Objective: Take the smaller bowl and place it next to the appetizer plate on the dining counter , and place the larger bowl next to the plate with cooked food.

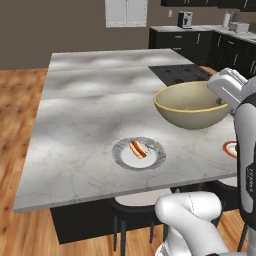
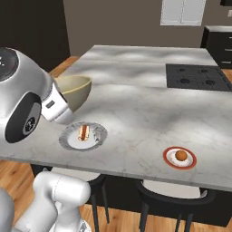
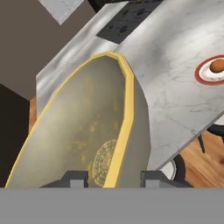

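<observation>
**Clearly a bowl in the grip, held above the dining counter**

Nearest to us in the hand view, our gripper (image 3: pixel 110 177) pinches the rim of the bowl (image 3: pixel 83 131): one fingertip (image 3: pixel 74 178) sits inside the wall, the other outside, so the yellow rim runs straight between them. The fingers stand well apart, on either side of that rim. We judge this edge grip is chosen because the bowl is too broad to span.

From the left base view the bowl (image 1: pixel 192 105) hangs clear of the marble counter (image 1: pixel 85 125), mouth roughly upward, carried at the end of the arm. Below and to its near left lies the grey plate with a hot dog (image 1: pixel 138 152), which we take for the cooked food. This looks like the larger bowl, though we see no second one to compare.

In the right base view the hot dog plate (image 2: pixel 83 135) sits just near of the bowl (image 2: pixel 74 92), while the red-rimmed plate with a small round morsel (image 2: pixel 180 157) lies well apart to the right. We would lower the bowl onto bare marble beside the grey plate.

Farther off, the black cooktop (image 2: pixel 195 77) marks the far right of the counter.
</observation>
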You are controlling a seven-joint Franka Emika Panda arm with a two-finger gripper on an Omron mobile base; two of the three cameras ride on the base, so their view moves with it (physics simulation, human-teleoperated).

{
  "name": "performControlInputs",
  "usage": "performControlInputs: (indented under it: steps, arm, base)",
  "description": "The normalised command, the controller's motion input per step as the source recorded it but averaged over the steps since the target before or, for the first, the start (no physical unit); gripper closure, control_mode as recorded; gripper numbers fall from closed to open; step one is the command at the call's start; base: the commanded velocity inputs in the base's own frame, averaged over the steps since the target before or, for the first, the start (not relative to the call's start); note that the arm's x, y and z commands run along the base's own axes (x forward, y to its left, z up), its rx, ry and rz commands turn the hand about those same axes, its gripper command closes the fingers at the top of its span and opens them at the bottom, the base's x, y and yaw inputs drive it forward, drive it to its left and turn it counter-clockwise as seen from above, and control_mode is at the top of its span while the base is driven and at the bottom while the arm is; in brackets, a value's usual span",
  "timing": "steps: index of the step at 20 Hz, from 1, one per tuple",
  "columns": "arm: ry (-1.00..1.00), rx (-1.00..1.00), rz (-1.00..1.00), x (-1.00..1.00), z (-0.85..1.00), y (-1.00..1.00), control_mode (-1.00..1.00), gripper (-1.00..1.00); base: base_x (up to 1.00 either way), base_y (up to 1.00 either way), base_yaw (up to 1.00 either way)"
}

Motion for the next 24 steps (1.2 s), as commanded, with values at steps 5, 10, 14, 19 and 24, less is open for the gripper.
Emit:
performControlInputs:
  steps: [5, 10, 14, 19, 24]
  arm:
    - [0.06, 0.0, 0.0, 0.0, -0.32, -0.85, -1.0, 1.0]
    - [0.19, -0.04, 0.0, 0.32, -0.43, -0.53, -1.0, 1.0]
    - [0.03, -0.03, -0.07, 0.74, -0.63, -0.06, -1.0, 1.0]
    - [-0.02, 0.0, -0.12, 0.81, -0.7, 0.0, -1.0, 1.0]
    - [-0.14, 0.0, -0.12, 0.63, -0.68, -0.01, -1.0, 1.0]
  base:
    - [0.0, 0.0, 0.0]
    - [0.0, 0.0, 0.0]
    - [0.0, 0.0, 0.0]
    - [0.0, 0.0, 0.0]
    - [0.0, 0.0, 0.0]
